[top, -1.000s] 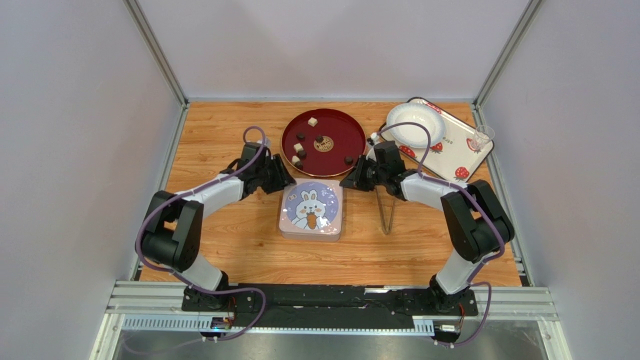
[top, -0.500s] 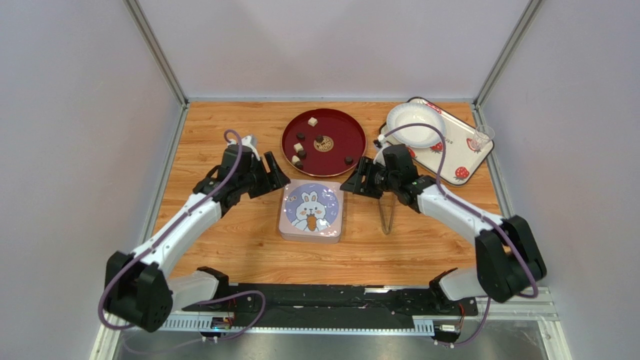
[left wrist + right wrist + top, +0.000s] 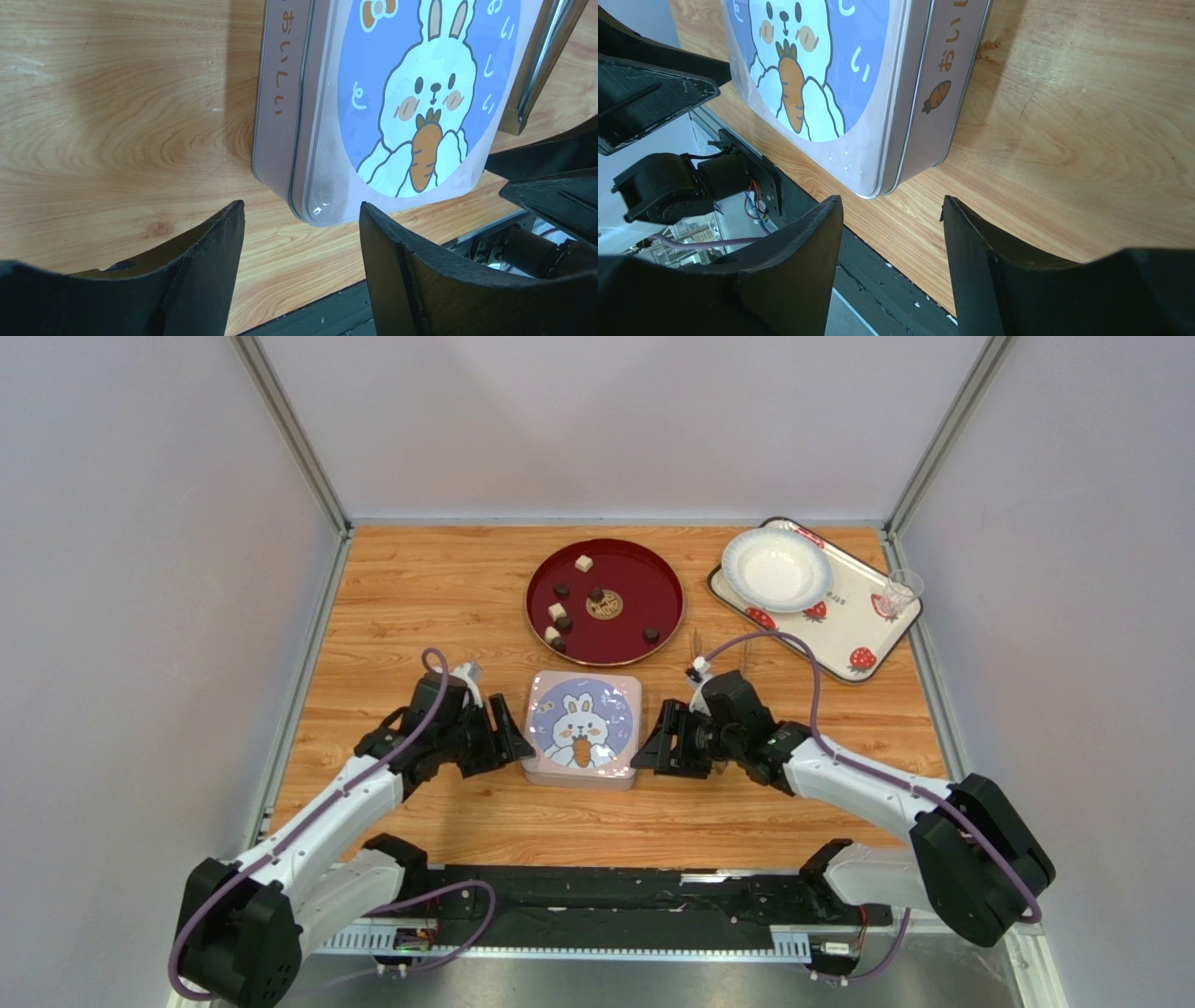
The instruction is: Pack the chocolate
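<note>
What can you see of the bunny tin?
The tin is square with rounded corners, pale pink metal by its look, and closed. Its top shows a white rabbit holding a carrot on a blue disc. It lies flat on the wooden table, between the open left gripper and right gripper, neither touching.

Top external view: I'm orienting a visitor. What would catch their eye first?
The pale tin with a cartoon rabbit lid sits closed mid-table, the left gripper and right gripper open on either side of it. Behind it, the dark red plate holds small chocolate pieces.
</note>
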You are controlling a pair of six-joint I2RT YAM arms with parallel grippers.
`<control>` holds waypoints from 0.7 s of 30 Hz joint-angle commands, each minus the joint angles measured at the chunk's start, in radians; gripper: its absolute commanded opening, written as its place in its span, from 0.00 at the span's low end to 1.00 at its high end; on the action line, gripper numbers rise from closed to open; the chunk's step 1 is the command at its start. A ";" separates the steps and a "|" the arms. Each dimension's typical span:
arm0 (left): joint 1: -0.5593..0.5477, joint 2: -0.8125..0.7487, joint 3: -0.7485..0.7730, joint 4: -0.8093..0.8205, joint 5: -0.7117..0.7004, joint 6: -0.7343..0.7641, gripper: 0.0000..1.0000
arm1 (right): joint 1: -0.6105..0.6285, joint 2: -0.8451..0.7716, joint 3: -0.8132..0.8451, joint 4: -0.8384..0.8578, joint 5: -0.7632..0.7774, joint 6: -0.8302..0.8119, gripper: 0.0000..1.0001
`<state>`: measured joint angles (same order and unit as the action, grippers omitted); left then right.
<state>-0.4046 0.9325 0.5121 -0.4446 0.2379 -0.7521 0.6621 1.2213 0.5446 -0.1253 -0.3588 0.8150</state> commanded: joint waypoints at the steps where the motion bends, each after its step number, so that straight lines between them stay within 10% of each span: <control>1: -0.003 0.034 -0.003 0.098 0.029 -0.023 0.68 | 0.001 0.024 0.003 0.108 0.001 0.042 0.56; 12: -0.003 0.080 -0.026 0.115 0.005 -0.044 0.58 | 0.002 0.138 -0.006 0.177 -0.043 0.059 0.52; 21: -0.003 0.161 -0.075 0.125 0.021 -0.070 0.32 | 0.001 0.182 -0.046 0.167 -0.055 0.076 0.39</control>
<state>-0.4046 1.0492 0.4847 -0.3096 0.2806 -0.8104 0.6617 1.3754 0.5297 0.0525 -0.4225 0.8867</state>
